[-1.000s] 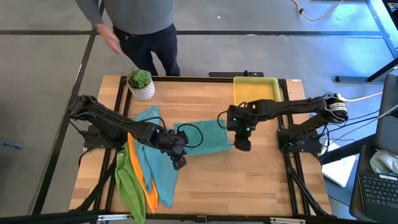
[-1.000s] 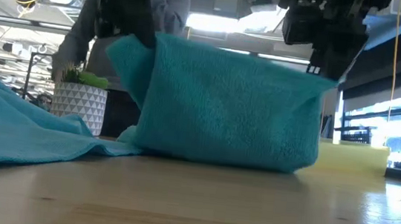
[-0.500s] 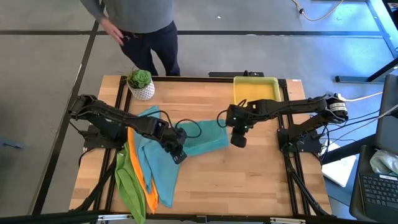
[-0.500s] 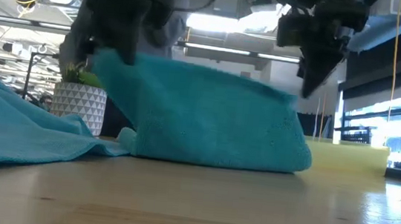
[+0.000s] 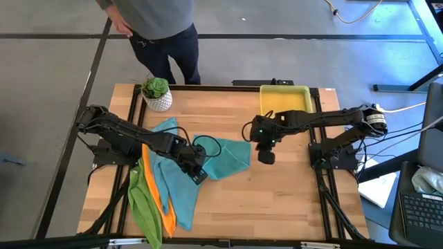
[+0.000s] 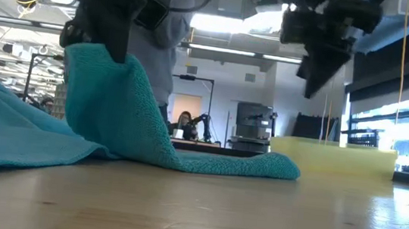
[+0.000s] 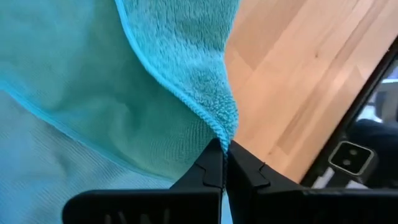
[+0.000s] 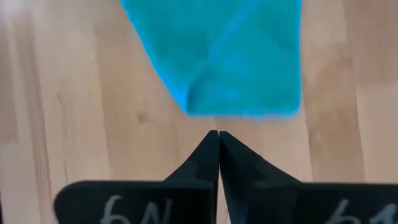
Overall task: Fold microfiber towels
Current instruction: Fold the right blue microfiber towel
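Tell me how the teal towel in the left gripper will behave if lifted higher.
Probably floppy: the teal towel drapes limply from the left gripper, pinched at one corner. Likely light, since that pinch holds it. Its free end on the table would probably drag.

Teal towel mid-table, one corner lifted; others heaped left.

arms: dark, jointed | black cables | pincer: black, tapered

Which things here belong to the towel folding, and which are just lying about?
Part of the job:
- teal towel, pinched by the left tool
- right tool, shut and empty above the table
- towel pile: teal, orange, green

Lying about:
- yellow tray
- potted plant
- person behind the table
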Controlling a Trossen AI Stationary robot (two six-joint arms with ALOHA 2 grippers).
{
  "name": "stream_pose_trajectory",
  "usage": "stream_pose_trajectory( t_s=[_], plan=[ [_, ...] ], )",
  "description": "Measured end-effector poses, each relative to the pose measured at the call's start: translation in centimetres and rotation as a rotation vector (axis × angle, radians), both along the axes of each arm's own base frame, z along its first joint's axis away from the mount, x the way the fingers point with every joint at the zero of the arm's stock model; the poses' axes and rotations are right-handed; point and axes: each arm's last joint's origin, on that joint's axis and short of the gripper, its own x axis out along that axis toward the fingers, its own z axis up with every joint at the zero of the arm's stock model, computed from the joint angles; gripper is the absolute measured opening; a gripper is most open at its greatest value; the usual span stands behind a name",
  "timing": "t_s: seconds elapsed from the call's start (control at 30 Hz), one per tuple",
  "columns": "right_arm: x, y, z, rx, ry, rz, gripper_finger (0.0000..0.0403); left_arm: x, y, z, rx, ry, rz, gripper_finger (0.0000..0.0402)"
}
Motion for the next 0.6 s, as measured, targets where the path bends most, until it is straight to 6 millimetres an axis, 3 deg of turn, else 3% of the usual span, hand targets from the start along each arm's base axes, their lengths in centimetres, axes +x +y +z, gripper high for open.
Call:
stream_pose_trajectory(
  t_s=[0.23,0.37,0.6],
  plan=[
    [2.4,-0.3,-0.5,0.006,-0.141,-0.023,0.0014,0.0,0.1,0.0,0.057,-0.021,-0.047,0.0000],
    [4.3,-0.3,-1.4,-0.008,-0.239,0.054,0.0023,0.0,0.0,0.0,0.055,-0.021,-0.049,0.0000],
    [7.0,-0.5,-5.5,0.009,-0.230,0.113,0.0111,0.0,-0.2,0.0,0.047,-0.020,-0.063,0.0000]
  ],
)
